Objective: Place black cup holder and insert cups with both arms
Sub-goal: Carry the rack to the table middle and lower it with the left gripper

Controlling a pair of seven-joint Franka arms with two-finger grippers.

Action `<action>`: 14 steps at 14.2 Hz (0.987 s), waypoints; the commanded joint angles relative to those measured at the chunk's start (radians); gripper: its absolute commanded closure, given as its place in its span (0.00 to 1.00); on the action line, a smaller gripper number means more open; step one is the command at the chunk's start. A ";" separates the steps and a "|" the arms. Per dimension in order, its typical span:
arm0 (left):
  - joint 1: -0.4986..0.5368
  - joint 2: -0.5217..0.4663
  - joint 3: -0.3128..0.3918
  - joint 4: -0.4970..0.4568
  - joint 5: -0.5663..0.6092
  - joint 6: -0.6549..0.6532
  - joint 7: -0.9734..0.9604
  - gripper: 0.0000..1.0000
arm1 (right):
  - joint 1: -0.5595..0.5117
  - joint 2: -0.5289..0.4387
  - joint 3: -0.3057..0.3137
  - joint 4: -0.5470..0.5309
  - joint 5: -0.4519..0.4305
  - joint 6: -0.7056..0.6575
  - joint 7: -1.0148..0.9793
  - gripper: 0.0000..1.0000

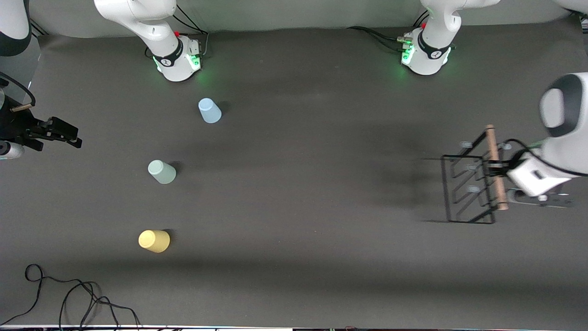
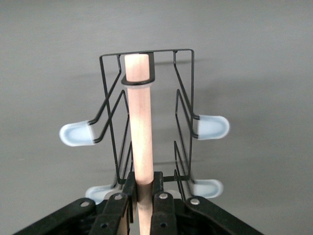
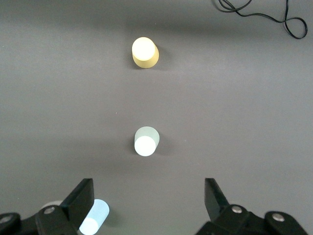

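The black cup holder (image 1: 468, 188) sat at the right edge of the front view, toward the left arm's end of the table. It was a thin black wire rack with a rectangular base, a light wooden rod handle (image 1: 496, 168) running along its top, and pale blue-grey tipped pegs (image 2: 76, 134) sticking out to either side. The left gripper (image 1: 494, 168) was clamped on the wooden rod; in the left wrist view its black fingers (image 2: 120, 208) pressed the rod from both sides near the lower edge of the frame.

The three cups stood upside down, well apart from one another, in the left half of the front view, toward the right arm's end of the table and far from the holder. The light blue cup (image 1: 209, 111) was in the upper left, nearest the right arm's base. The pale green cup (image 1: 161, 171) lay lower in the frame, and the yellow cup (image 1: 154, 241) lower still, nearest the front camera. Nothing was in or on the rack's pegs.

The right gripper (image 1: 62, 133) waited at the left edge of the front view, over the table, with its fingers (image 3: 80, 198) spread wide and holding nothing.

A loose black cable (image 1: 69, 294) curled on the dark grey table (image 1: 312, 184) in the lower left corner of the front view, clear of the cups.
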 commanded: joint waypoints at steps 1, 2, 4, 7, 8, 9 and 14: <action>-0.146 0.022 0.019 0.042 -0.028 -0.009 -0.167 1.00 | 0.002 -0.009 -0.002 -0.004 0.008 -0.007 0.005 0.00; -0.214 0.045 0.019 0.077 -0.025 -0.008 -0.245 1.00 | 0.002 -0.009 -0.002 -0.004 0.008 -0.007 0.005 0.00; -0.324 0.113 0.019 0.176 -0.029 -0.012 -0.405 1.00 | 0.002 -0.007 -0.002 -0.004 0.008 -0.007 0.005 0.00; -0.449 0.241 0.018 0.313 -0.032 -0.008 -0.596 1.00 | 0.002 -0.009 -0.002 -0.004 0.008 -0.007 0.004 0.00; -0.484 0.281 0.012 0.344 -0.043 -0.006 -0.628 1.00 | 0.002 -0.009 -0.002 -0.004 0.008 -0.007 0.005 0.00; -0.521 0.318 -0.001 0.367 -0.048 -0.002 -0.674 1.00 | 0.004 -0.007 -0.002 -0.004 0.008 -0.007 0.005 0.00; -0.679 0.455 -0.002 0.481 -0.049 0.112 -0.823 1.00 | 0.002 -0.007 -0.002 -0.004 0.008 -0.007 0.005 0.00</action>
